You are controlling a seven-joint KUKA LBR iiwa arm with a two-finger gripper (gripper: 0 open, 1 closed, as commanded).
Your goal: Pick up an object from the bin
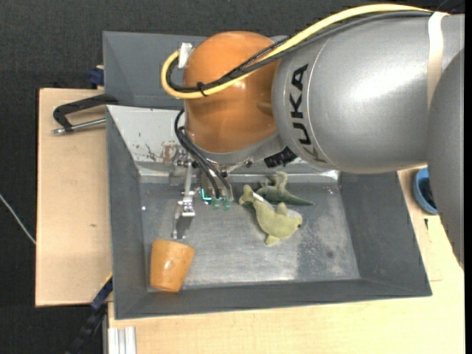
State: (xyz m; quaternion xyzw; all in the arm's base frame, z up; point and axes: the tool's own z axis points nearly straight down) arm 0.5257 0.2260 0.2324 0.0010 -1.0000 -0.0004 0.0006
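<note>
- Cup (170, 265): one is counted, orange, on the floor of the bin (122, 220) in the view's lower-left corner, close to the left and near walls.
- Gripper (184, 220): one is seen, just above the cup in the view and apart from it; whether it is open or closed cannot be told.
- Toys: two green ones are counted, a pale toy (276, 224) and a darker toy (283, 192), touching, mid-floor.
- Bare floor is left between cup and toys, and toward the right wall.
</note>
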